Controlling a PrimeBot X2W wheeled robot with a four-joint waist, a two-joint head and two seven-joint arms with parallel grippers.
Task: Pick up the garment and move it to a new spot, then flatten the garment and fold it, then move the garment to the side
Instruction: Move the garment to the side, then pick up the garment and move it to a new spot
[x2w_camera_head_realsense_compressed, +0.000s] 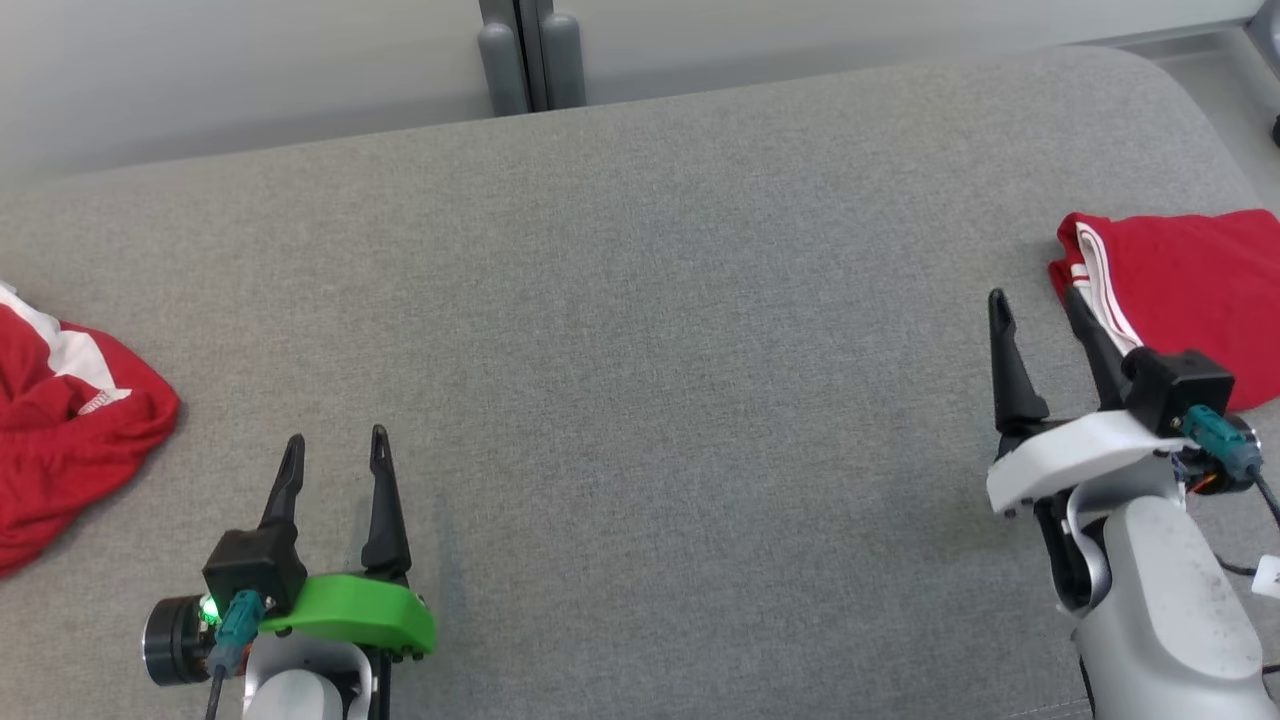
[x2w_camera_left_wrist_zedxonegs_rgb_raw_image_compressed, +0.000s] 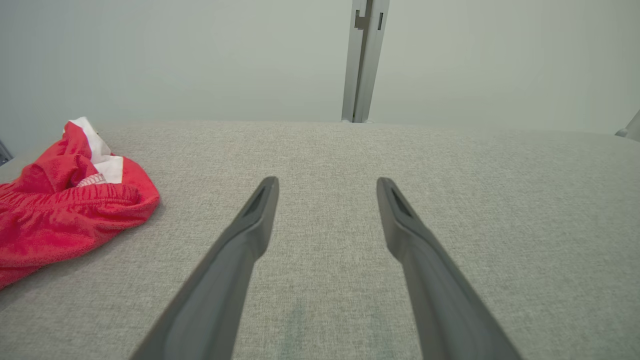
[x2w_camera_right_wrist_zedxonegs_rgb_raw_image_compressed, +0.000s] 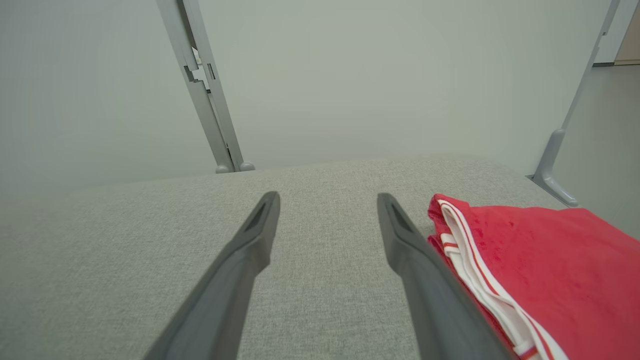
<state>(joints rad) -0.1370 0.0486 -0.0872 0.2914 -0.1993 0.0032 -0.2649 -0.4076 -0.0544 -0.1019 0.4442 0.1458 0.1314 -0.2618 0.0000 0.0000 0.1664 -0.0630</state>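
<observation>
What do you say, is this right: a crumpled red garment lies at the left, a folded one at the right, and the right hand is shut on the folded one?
Not quite. The right hand is open and empty: the right wrist view shows its fingers spread over grey surface, with the folded garment beside them. The crumpled garment at the left is as you said.

We look from the head forward and steeply down on the bench (x2w_camera_head_realsense_compressed: 640, 300), left tool (x2w_camera_head_realsense_compressed: 337, 437) and right tool (x2w_camera_head_realsense_compressed: 1035, 297) low in frame. Each wrist camera rides low, close over the bench, sighting along its own fingers (x2w_camera_left_wrist_zedxonegs_rgb_raw_image_compressed: 240, 250) toward the back wall (x2w_camera_left_wrist_zedxonegs_rgb_raw_image_compressed: 200, 60). Head and left wrist share the crumpled red garment (x2w_camera_head_realsense_compressed: 70, 420); head and right wrist, the folded red garment (x2w_camera_head_realsense_compressed: 1190, 290); all three catch the post (x2w_camera_head_realsense_compressed: 530, 50).
</observation>
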